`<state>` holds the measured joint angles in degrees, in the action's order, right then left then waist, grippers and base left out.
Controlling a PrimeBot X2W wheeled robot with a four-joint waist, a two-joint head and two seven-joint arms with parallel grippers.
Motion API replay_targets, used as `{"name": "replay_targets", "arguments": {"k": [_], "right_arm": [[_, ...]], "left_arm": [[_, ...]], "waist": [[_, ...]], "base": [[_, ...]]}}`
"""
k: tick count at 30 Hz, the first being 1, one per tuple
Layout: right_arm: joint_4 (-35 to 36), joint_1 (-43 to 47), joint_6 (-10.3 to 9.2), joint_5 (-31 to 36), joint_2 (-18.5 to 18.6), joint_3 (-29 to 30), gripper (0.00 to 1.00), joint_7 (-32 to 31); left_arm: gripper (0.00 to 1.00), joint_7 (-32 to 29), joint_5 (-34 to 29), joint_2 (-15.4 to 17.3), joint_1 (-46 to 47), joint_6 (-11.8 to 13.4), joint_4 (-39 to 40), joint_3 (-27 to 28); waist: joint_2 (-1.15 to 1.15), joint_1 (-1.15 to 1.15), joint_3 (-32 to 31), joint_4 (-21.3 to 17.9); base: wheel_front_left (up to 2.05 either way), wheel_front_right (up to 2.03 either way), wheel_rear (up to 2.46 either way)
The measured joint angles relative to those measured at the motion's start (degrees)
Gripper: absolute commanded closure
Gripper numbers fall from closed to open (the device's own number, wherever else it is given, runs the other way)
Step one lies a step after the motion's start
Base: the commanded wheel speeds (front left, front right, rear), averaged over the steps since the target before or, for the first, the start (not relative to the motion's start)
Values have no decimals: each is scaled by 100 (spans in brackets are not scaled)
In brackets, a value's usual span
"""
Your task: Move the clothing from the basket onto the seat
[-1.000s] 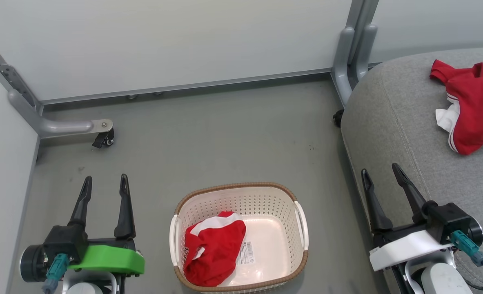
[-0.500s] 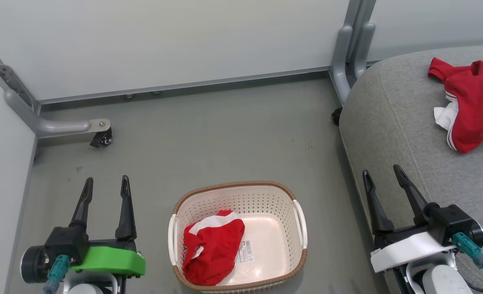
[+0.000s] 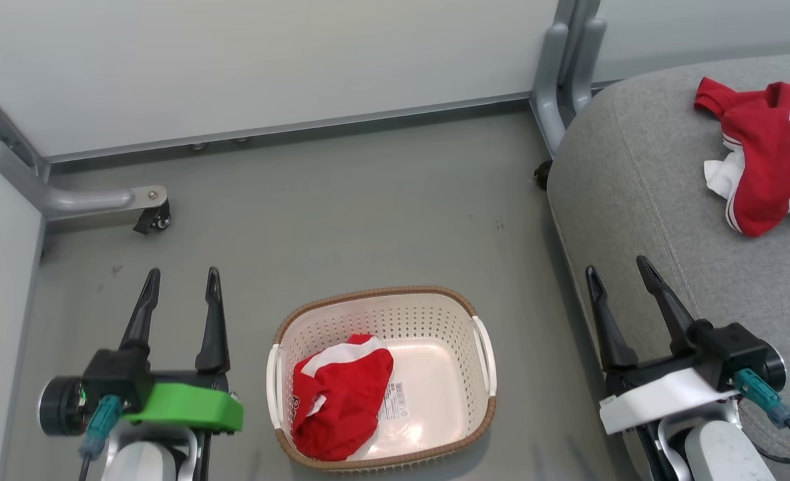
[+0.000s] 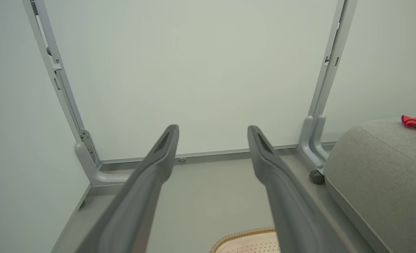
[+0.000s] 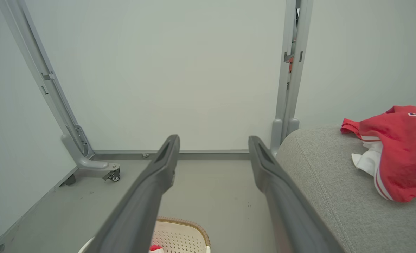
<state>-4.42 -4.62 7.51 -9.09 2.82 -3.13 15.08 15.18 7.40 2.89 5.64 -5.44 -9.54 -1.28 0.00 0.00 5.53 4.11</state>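
Note:
The cream perforated basket (image 3: pixel 435 321) stands on the grey floor between my arms. In its left half lies a red garment with a broad white band (image 3: pixel 338 397), beside the bottom label sticker (image 3: pixel 395 401). On the grey seat (image 3: pixel 642 187) at the right rests the red jersey with lettering (image 3: pixel 765 160), also in the right wrist view as the jersey (image 5: pixel 397 151). My left gripper (image 3: pixel 182 275) is open and empty, left of the basket. Over the seat's left edge my right gripper (image 3: pixel 615 266) is open and empty. The basket rim (image 5: pixel 183 223) shows below the right fingers.
Pale partition walls close the back and left. A grey frame foot with a caster (image 3: pixel 151 217) sits at the back left, and an upright post (image 3: pixel 561 60) stands by the seat's far corner. Bare grey floor (image 3: pixel 341 220) lies behind the basket.
The whole head picture has shifted a little, so the camera has moved. Both grippers stay open and the garments lie as before.

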Motion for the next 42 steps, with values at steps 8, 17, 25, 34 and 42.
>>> {"name": "replay_targets", "arguments": {"k": [8, 17, 25, 34, 42], "right_arm": [[112, -483, 0, 49, -1, -152, 0, 0], [277, -1326, 0, 166, 0, -333, 0, 0], [461, -1976, 0, 180, 0, -445, 0, 0], [632, -2432, 0, 180, 1, -602, 0, 0], [781, -2716, 0, 168, 0, -742, 0, 0]], "left_arm": [[0, 0, -166, 203, 861, -144, -448, -380], [0, -1, -291, 535, 1853, -194, -1391, -1177], [0, -1, -146, 790, 2458, -198, -2223, -1919], [0, -1, -66, 979, 3179, -203, -3221, -2763], [0, -1, -41, 1148, 3788, -204, -4047, -3383]], "waist": [[0, 0, 353, -197], [0, 0, 1032, -499], [0, 0, 1763, -783], [0, 0, 2605, -1038], [0, 0, 3315, -1229]], "base": [[0, 0, 0], [0, 0, 0], [0, 0, 0], [0, 0, 0], [0, 0, 0]]}}
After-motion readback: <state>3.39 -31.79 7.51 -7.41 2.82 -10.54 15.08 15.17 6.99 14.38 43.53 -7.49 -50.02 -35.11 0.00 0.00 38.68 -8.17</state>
